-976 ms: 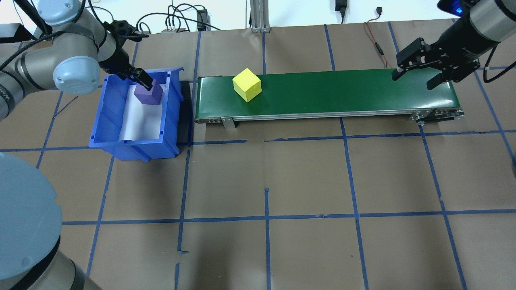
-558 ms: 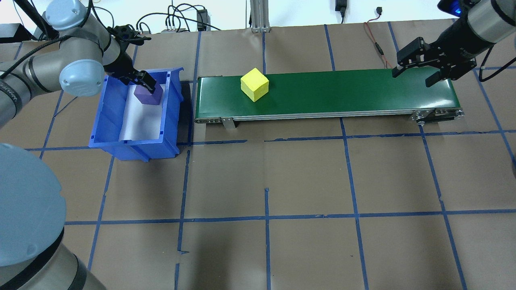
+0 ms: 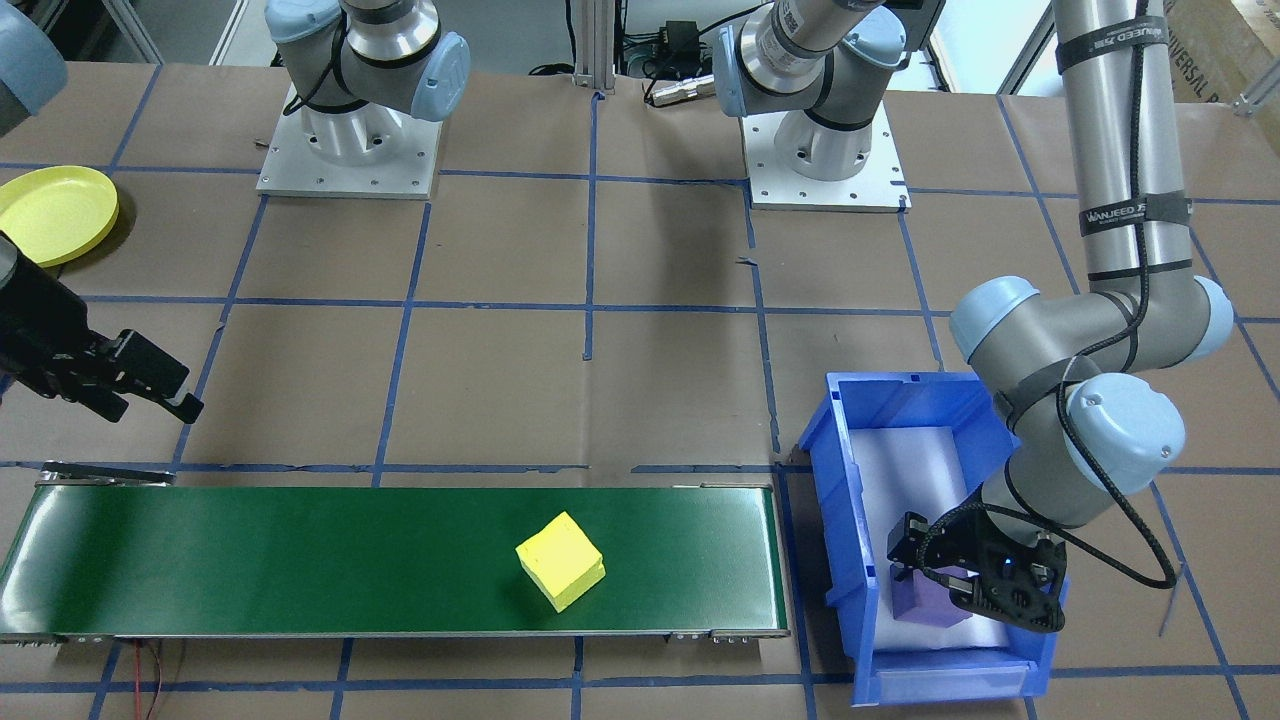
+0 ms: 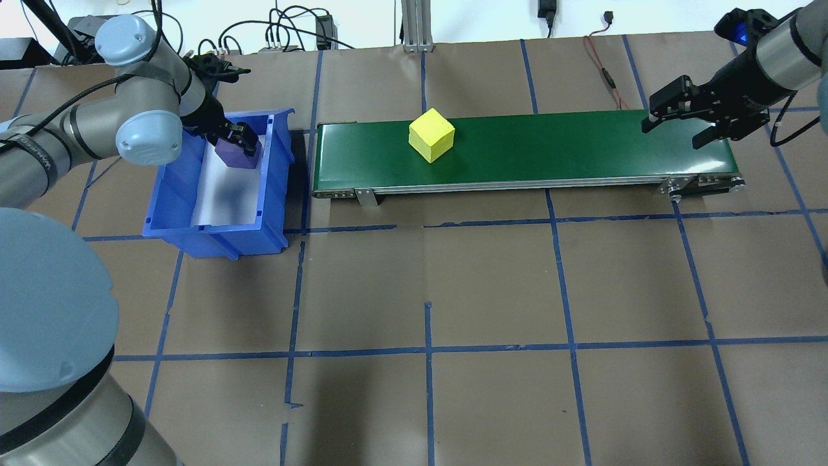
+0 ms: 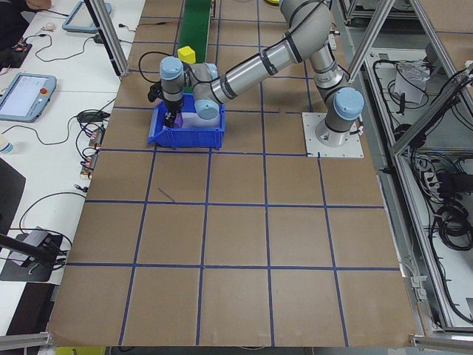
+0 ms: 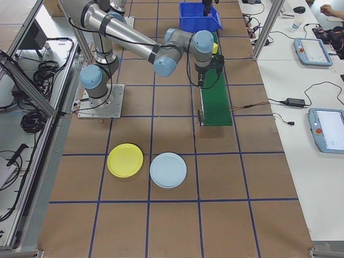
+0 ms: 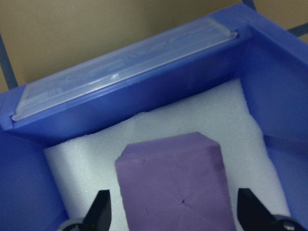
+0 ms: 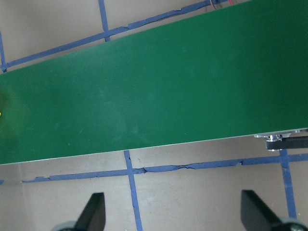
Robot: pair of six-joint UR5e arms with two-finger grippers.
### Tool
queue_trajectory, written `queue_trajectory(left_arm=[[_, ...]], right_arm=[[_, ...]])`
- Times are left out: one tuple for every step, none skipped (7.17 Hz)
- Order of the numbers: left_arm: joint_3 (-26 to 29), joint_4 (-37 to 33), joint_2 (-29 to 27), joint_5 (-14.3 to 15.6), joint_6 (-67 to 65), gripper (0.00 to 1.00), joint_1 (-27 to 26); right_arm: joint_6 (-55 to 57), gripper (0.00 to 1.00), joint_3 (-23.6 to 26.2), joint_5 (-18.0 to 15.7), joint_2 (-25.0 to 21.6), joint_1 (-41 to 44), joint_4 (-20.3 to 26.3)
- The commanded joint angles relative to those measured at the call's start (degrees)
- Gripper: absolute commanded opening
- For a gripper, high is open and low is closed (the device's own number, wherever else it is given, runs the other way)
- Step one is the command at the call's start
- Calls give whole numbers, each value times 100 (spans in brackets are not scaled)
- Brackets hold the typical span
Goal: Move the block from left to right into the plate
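My left pincer (image 4: pixel 238 137) is closing, fingers either side of the purple block (image 7: pixel 173 185) in the blue bin (image 4: pixel 169 194); my right pincer (image 4: pixel 679 126) hangs released over the belt's (image 4: pixel 550 149) end, yellow block (image 4: pixel 431 134) well away along it.

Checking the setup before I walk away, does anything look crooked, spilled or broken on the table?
Only a small thing: the yellow foam cube sits turned at an angle on the green conveyor belt, corners not square to its edges. Nothing looks spilled or damaged.
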Motion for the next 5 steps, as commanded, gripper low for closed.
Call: queue_trajectory(left_arm=[[-31, 47, 261, -5, -16, 39, -19], [-23, -92, 855, 47, -16, 39, -98], [-23, -337, 1479, -31, 1, 39, -177], [56, -400, 1920, -110, 1, 39, -413], [74, -332, 1994, -84, -51, 39, -746]], right_arm=[[64, 100, 26, 436, 70, -72, -158], [91, 100, -44, 527, 306, -81, -463], [195, 100, -97, 537, 499, -81, -666], [231, 100, -115, 519, 527, -73, -677], [232, 100, -150, 528, 623, -73, -695]])
